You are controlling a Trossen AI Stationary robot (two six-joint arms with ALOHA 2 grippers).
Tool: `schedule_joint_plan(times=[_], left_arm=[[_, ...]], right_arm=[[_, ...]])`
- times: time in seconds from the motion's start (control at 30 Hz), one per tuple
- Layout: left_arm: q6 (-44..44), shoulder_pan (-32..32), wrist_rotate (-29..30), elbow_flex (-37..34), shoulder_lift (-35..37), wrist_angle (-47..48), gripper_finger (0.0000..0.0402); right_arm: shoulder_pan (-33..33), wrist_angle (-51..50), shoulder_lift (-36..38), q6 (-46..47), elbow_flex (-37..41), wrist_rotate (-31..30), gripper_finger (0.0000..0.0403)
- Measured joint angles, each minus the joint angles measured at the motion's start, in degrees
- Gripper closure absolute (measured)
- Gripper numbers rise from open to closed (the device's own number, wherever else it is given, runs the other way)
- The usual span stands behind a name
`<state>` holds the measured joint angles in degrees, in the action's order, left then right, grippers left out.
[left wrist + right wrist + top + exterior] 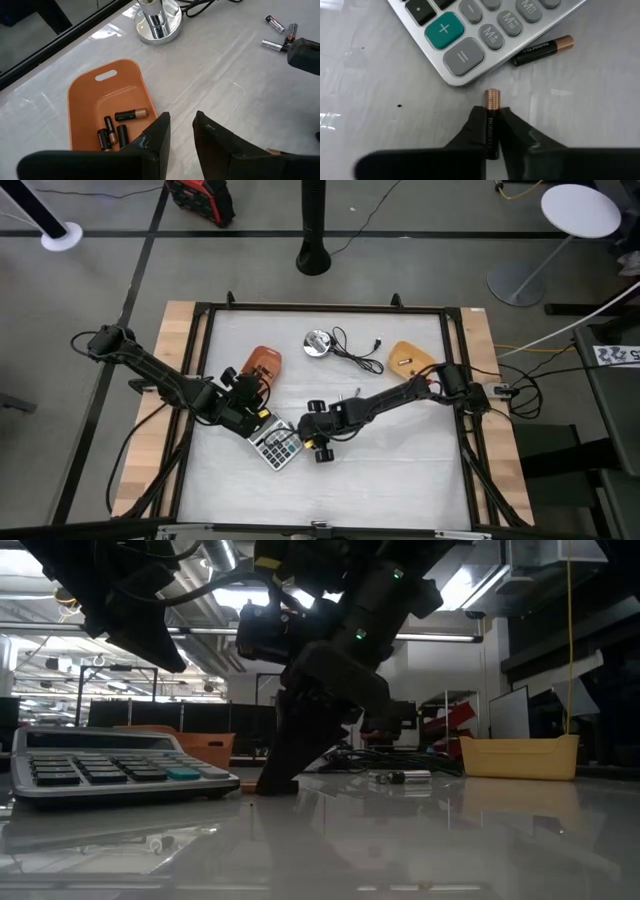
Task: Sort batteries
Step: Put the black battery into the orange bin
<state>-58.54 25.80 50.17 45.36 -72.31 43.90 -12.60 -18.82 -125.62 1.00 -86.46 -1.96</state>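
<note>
In the right wrist view my right gripper [491, 131] is shut on a black battery [490, 131] with a copper end, just off the calculator's [485, 25] corner. In the high view this gripper [305, 430] sits mid-table. A second battery [542, 48] lies flat against the calculator's edge. My left gripper [179, 135] is nearly shut, beside the orange tray [85, 100], which holds several batteries [131, 115]. Three more batteries [274, 44] lie loose on the table farther off. My right gripper pinches the battery's black body [490, 120] between its two fingers. The battery lies along the fingers, and its copper end [492, 98] sticks out past the fingertips. The fingers slant down toward the table near the calculator. Whether the battery touches the table, I cannot tell.
A round silver disc [318, 343] and a black cable [357, 352] lie toward the far edge. A yellow tray [408, 358] sits at the far right. The calculator [277, 446] lies between both grippers. A black frame [200, 360] runs around the white table top.
</note>
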Motion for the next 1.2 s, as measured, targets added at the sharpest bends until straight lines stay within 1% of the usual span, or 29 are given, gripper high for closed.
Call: schedule_joint_plan(times=[0.03, 0.1, 0.27, 0.5, 0.73, 0.9, 1.0, 1.2], left_arm=[[0.0, 0.0, 0.0, 0.0, 0.0, 0.0, 0.0325], [0.0, 0.0, 0.0, 0.0, 0.0, 0.0, 0.0325], [0.0, 0.0, 0.0, 0.0, 0.0, 0.0, 0.0325], [-0.1, 0.0, 0.0, 0.0, 0.0, 0.0, 0.0325], [-1.1, 0.0, 0.0, 0.0, 0.7, 0.4, 0.0325], [-0.3, 0.1, -0.3, 0.0, 4.4, 1.1, 0.0325], [0.5, 0.1, -0.3, 0.0, 7.5, 2.0, 0.0325], [0.5, 0.1, -0.4, 0.0, 13.3, 2.3, 0.0325]], right_arm=[[0.2, 0.2, 0.0, -0.3, 0.0, 0.1, 0.0387], [0.3, 0.7, 0.0, -1.2, 0.0, 0.4, 0.0394], [0.3, 1.4, 0.2, -1.3, 0.2, 0.4, 0.0381], [1.2, 0.2, 0.6, -4.8, -1.9, -0.3, 0.0396], [4.5, 0.4, 0.6, -7.7, -4.9, -0.4, 0.0392], [8.3, 1.3, 0.7, -10.3, -7.6, -0.4, 0.0391], [10.5, 4.6, 0.8, -12.2, -9.0, -0.4, 0.0391], [15.3, 18.3, 0.1, -16.6, -9.2, 0.0, 0.0391]])
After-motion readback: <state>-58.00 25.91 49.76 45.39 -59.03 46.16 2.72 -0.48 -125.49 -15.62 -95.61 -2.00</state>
